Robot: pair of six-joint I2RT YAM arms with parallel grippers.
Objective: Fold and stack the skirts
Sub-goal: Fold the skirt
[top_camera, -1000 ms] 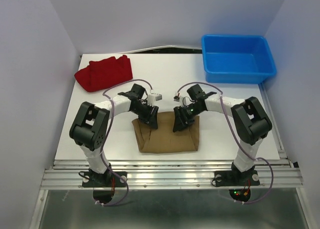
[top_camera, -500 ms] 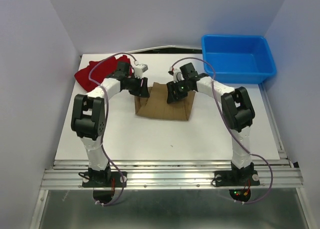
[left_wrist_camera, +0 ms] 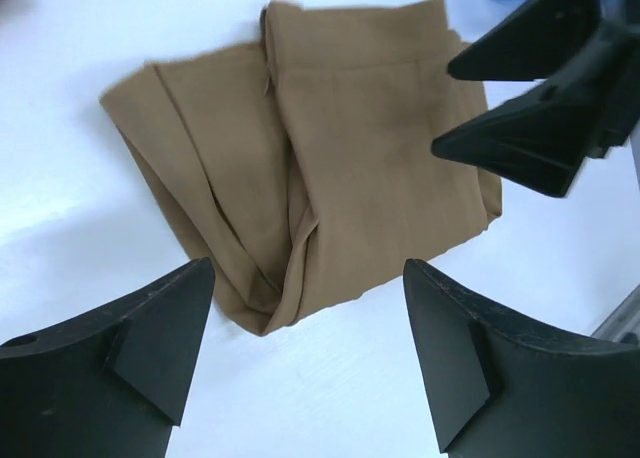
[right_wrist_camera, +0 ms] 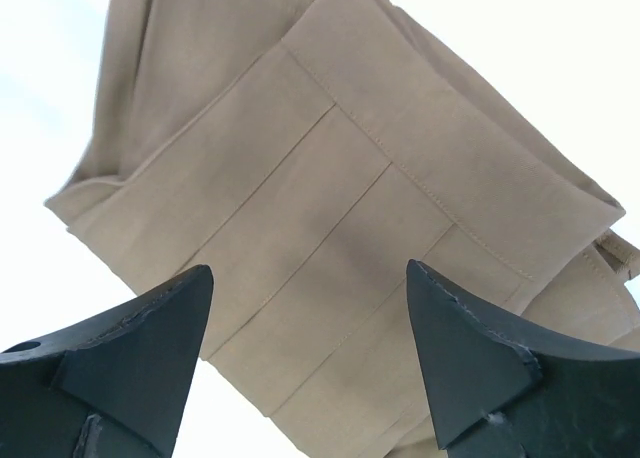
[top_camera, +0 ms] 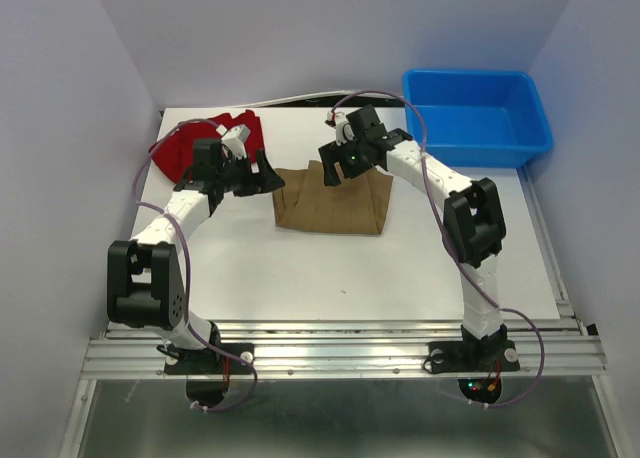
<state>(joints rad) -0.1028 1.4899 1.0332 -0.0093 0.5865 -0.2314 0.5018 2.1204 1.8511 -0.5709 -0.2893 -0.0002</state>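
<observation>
The left tool [top_camera: 262,171] stands with its jaws wide apart, gripping nothing, just beside the left edge of the folded tan-brown cloth skirt [top_camera: 330,206]. The right tool [top_camera: 338,168], jaws likewise apart and empty, hangs over the skirt's far edge. That skirt lies flat on the white table [top_camera: 300,268]. The deep red cloth skirt [top_camera: 178,153] lies bunched at the far left, and the blue plastic bin [top_camera: 478,76] sits at the far right.

No text, label, brand, number or sign can be read anywhere.
</observation>
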